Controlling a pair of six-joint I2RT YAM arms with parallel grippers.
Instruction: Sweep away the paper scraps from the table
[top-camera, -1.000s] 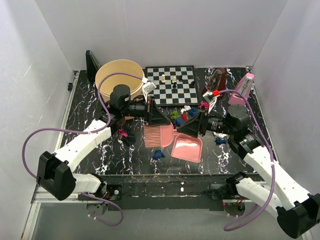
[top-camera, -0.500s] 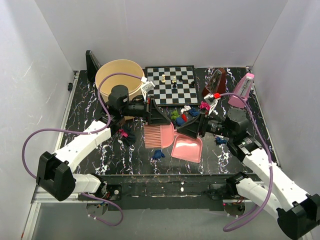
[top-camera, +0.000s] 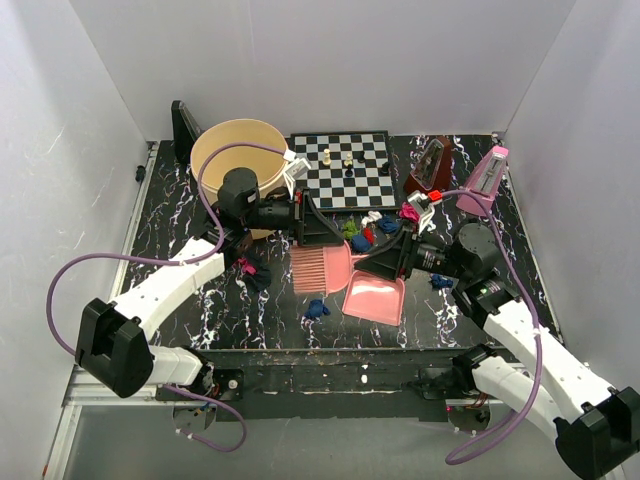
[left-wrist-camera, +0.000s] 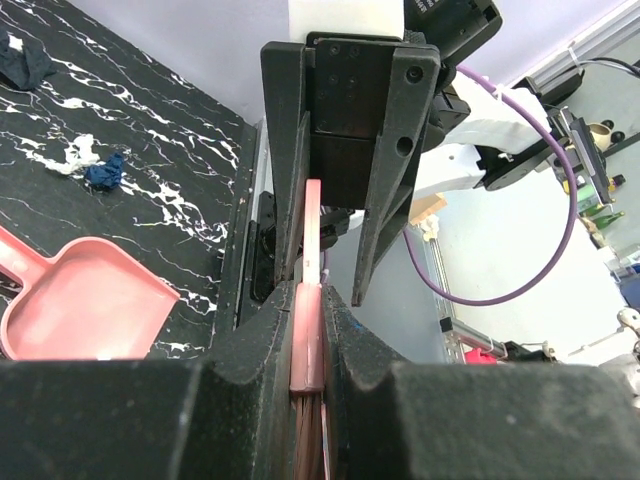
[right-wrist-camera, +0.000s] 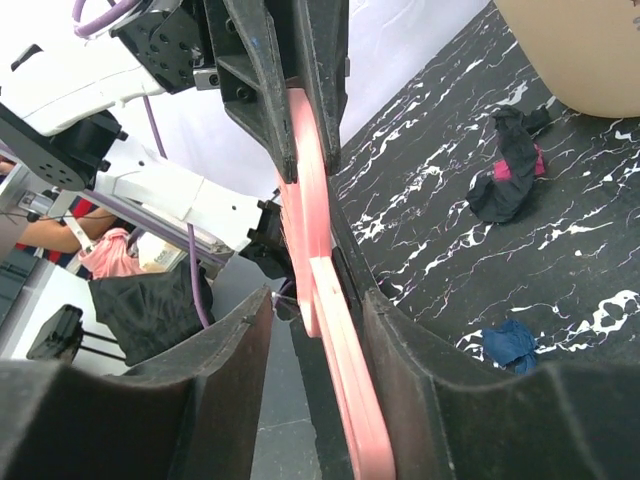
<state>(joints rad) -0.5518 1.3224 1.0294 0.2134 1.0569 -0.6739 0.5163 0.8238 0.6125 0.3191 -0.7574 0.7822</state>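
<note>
1. Paper scraps (top-camera: 362, 237) all lie loose on the table (top-camera: 260, 320). I judge nothing swept yet, so the whole job is left.
2. My left gripper (left-wrist-camera: 308, 300) clamps the pink brush (top-camera: 318, 272) by its head. My right gripper (right-wrist-camera: 318, 300) straddles the handle, half-wide, with a gap showing.
3. Outward: ribbed bristle head, then the smooth pink plastic dustpan (top-camera: 375, 298) just near of it. Crumpled wads cluster just beyond; strays lie left, near and right. The table is glossy black, white-veined.

Our left arm (top-camera: 165, 285) stretched forward and bent to the right, left gripper (left-wrist-camera: 308, 300) clamped on the head of the pink brush (top-camera: 320, 270), our right arm (top-camera: 530, 335) bent to the left, right gripper (right-wrist-camera: 318, 295) facing it tip to tip, jaws apart astride the brush's handle
</note>
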